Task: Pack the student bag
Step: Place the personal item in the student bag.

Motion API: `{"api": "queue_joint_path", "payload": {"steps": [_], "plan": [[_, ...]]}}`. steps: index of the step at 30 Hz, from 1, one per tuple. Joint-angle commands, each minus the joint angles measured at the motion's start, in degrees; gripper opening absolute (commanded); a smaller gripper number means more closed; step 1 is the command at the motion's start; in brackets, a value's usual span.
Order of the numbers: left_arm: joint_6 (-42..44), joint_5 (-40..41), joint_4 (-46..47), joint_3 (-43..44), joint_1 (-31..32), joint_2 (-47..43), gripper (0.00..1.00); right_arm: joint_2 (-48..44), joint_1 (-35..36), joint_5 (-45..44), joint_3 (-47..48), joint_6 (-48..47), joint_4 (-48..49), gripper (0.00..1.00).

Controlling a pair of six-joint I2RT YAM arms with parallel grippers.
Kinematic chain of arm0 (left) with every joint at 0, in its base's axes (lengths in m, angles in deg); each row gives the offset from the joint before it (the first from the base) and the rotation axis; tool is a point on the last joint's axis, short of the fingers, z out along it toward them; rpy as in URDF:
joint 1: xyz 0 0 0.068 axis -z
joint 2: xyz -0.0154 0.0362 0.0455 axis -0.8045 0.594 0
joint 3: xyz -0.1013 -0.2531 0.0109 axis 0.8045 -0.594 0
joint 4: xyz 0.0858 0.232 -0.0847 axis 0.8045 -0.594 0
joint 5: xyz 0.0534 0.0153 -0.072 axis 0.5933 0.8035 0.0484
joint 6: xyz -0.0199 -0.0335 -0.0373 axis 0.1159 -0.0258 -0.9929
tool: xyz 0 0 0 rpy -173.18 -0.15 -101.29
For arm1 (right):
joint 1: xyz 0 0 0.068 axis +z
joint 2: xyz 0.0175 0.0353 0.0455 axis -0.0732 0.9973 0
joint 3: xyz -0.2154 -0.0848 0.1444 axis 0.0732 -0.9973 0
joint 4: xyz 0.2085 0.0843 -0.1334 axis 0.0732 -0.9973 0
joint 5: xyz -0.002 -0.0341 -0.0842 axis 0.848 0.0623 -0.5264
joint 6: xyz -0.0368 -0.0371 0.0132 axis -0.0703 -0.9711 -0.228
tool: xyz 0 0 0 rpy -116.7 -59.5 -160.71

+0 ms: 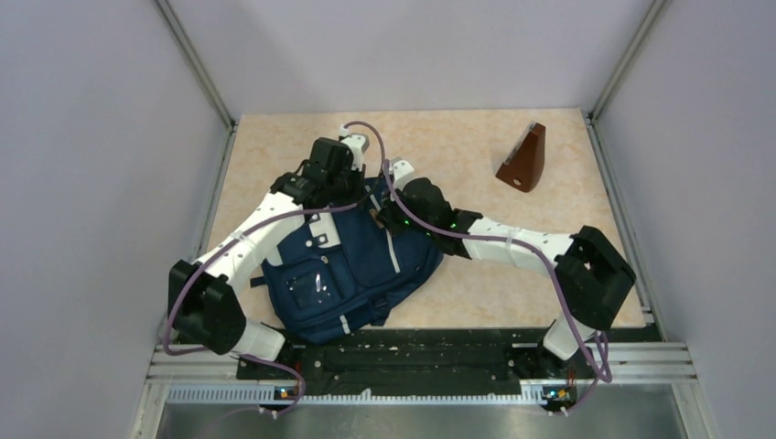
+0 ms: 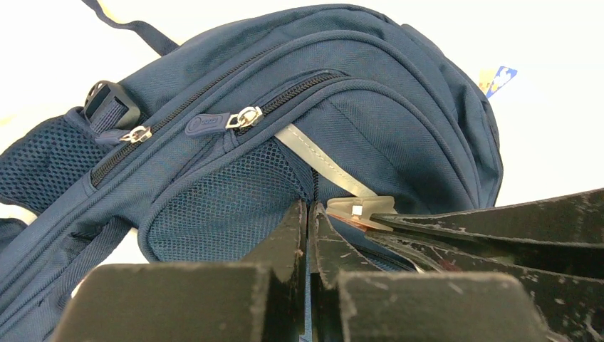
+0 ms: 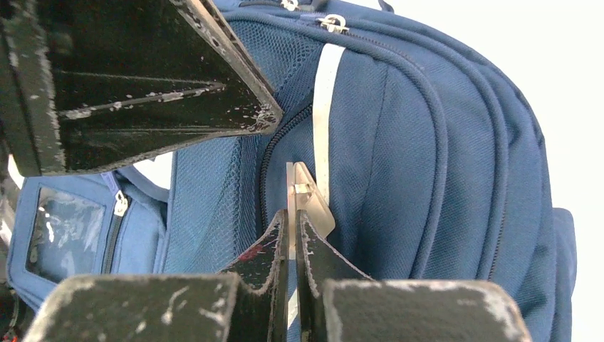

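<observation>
The student bag (image 1: 348, 265), a navy backpack with grey stripes, lies flat on the table between the arms. My left gripper (image 1: 364, 190) is at its far end. In the left wrist view the left gripper (image 2: 310, 206) is shut on a thin fold of the bag's fabric beside the mesh pocket (image 2: 228, 206). My right gripper (image 1: 389, 212) meets it from the right. In the right wrist view the right gripper (image 3: 293, 214) is shut on a translucent zipper pull tab (image 3: 308, 194) next to a grey stripe (image 3: 326, 107). The zipper (image 3: 267, 167) there is closed.
A brown wedge-shaped object (image 1: 523, 160) stands at the back right of the beige table (image 1: 476, 274). Grey walls close in the left, right and far sides. Two more zipper pulls (image 2: 244, 117) sit higher on the bag, and a clear window pocket (image 3: 60, 231) faces the front.
</observation>
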Motion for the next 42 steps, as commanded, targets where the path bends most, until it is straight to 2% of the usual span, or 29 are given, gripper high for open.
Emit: {"api": "queue_joint_path", "payload": {"steps": [1, 9, 16, 23, 28, 37, 42], "plan": [[1.2, -4.1, 3.7, 0.0, 0.1, -5.1, 0.0, 1.6, -1.8, 5.6, 1.5, 2.7, -2.8, 0.0], [1.1, -6.8, 4.5, -0.4, 0.1, -5.3, 0.0, 2.3, -4.2, 18.6, -2.8, 7.8, 5.0, 0.0], [1.1, -6.5, 4.6, -0.5, 0.2, -5.3, 0.0, 4.0, -4.1, 21.9, -1.0, 7.7, 5.7, 0.0], [1.0, -4.8, 4.4, -0.4, 0.1, -5.0, 0.0, 0.7, -4.2, 18.8, -1.9, 5.7, 4.2, 0.23], [0.7, -3.3, 4.1, -0.4, 0.1, -4.9, 0.0, -2.8, -4.2, 16.9, -3.1, 4.5, 3.2, 0.36], [0.3, -2.1, 3.9, -0.3, -0.5, -4.8, 0.0, -11.3, -4.3, 11.7, -5.4, 2.6, -3.0, 0.54], [0.2, -1.5, 3.8, -0.2, -0.8, -4.6, 0.0, -17.7, -7.3, 6.6, -8.4, 3.5, -9.1, 0.57]]}}
